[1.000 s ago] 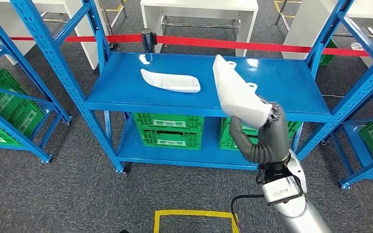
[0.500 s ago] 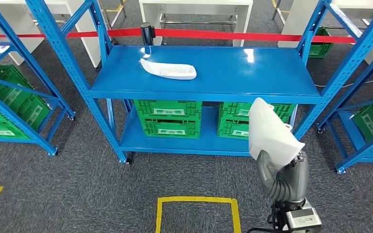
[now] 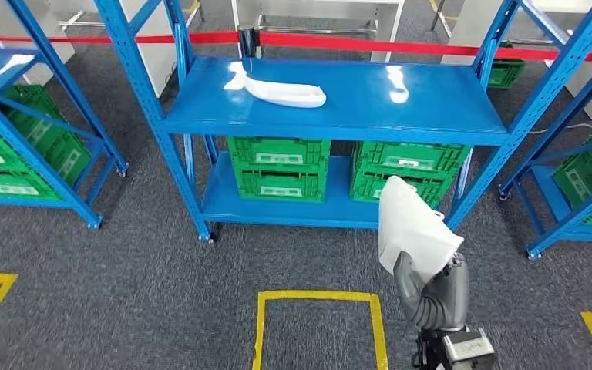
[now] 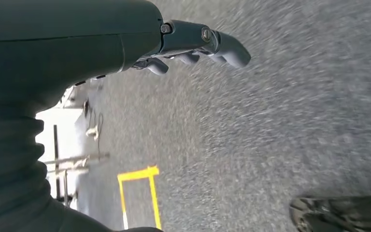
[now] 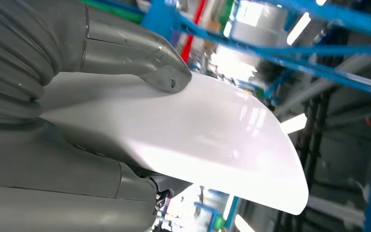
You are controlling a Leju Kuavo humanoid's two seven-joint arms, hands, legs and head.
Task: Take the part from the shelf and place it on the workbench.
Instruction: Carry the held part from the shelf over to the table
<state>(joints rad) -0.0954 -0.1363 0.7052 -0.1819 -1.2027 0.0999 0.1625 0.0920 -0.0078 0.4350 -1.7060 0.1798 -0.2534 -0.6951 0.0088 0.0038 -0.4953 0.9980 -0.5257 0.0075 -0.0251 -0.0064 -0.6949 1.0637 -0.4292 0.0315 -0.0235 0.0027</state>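
Our right hand (image 3: 434, 297) clamps the white curved plastic part (image 3: 412, 227) at 1 end; it may slip while walking.

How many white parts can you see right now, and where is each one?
2. One white part is held upright in the right hand, in front of the shelf's lower level. The other white part lies on the blue shelf's top level. More may be hidden.

The right hand (image 3: 435, 291) is gripping the white part (image 3: 412, 225) upright in front of the blue shelf (image 3: 331, 123). The left hand (image 4: 193, 46) is hanging with curled fingers, holding nothing.
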